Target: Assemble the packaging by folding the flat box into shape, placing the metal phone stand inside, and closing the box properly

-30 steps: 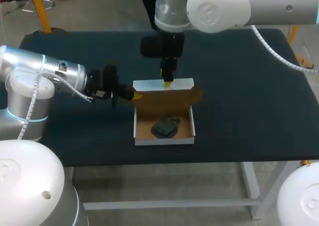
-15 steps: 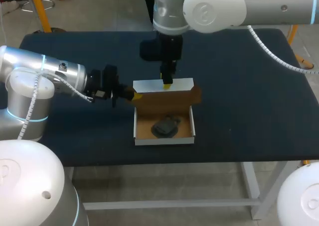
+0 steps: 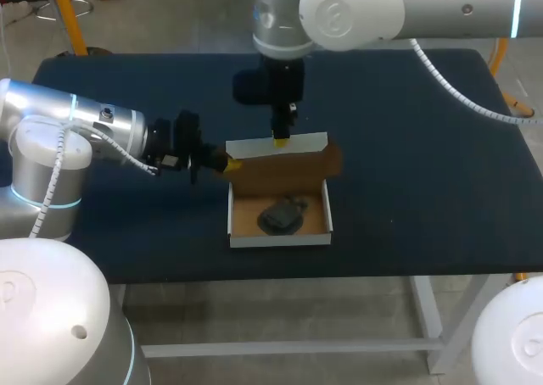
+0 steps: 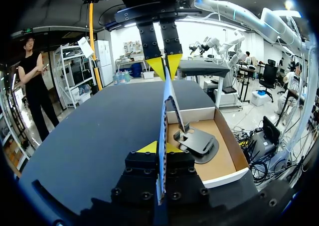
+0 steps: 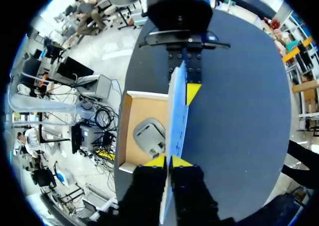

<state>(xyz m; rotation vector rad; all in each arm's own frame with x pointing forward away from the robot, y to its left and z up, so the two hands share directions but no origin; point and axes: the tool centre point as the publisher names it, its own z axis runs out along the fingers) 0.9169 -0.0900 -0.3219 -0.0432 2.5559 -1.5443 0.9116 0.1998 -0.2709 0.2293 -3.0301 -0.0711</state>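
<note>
Since a moment ago the right gripper (image 3: 279, 142) has drifted a little toward the left of the frame. The lid (image 3: 288, 171) it holds still stands about as before, with about as much of its white outer face showing. That gripper comes down from the top centre and pinches the lid's upper edge between its yellow tips. The left gripper (image 3: 227, 162), reaching in from the left, is clamped on the lid's left end; in its wrist view the card runs edge-on between both fingers. The box (image 3: 279, 239) sits open near the middle of the dark table (image 3: 424, 190), and the phone stand (image 3: 281, 216) lies on its brown floor.
</note>
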